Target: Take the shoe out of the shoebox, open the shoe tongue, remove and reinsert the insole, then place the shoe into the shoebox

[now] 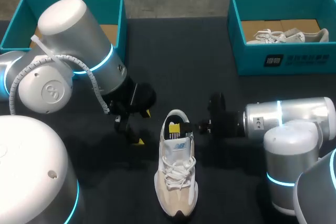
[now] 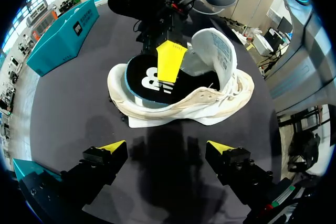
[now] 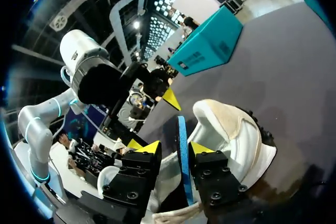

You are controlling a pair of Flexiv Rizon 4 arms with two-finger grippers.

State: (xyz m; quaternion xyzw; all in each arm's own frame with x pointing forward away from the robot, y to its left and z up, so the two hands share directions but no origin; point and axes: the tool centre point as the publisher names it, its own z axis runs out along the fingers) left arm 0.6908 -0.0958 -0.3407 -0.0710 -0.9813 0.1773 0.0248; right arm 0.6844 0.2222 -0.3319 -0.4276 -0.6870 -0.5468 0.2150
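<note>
Head view, item 1: white and beige lace-up sneaker (image 1: 177, 182), upright on the black table (image 1: 184, 66) between the two arms, toe toward the robot.

Item 2: black insole with a blue edge (image 1: 173, 129), standing partly out of the sneaker's heel opening. The right gripper (image 1: 188, 128) pinches it. In the right wrist view the insole (image 3: 182, 150) runs edge-on between that gripper's (image 3: 173, 148) yellow tips.

Item 3: left gripper (image 1: 142, 127), fingers spread, holding nothing, just beside the heel. In its wrist view the gripper (image 2: 167, 148) faces the sneaker (image 2: 178, 108), whose padded white tongue (image 2: 215, 51) is folded back.

Item 4: left teal shoebox (image 1: 13, 27), far corner, partly behind the left arm.

Item 5: right teal shoebox (image 1: 283, 59), holding pale shoes (image 1: 278, 36).
</note>
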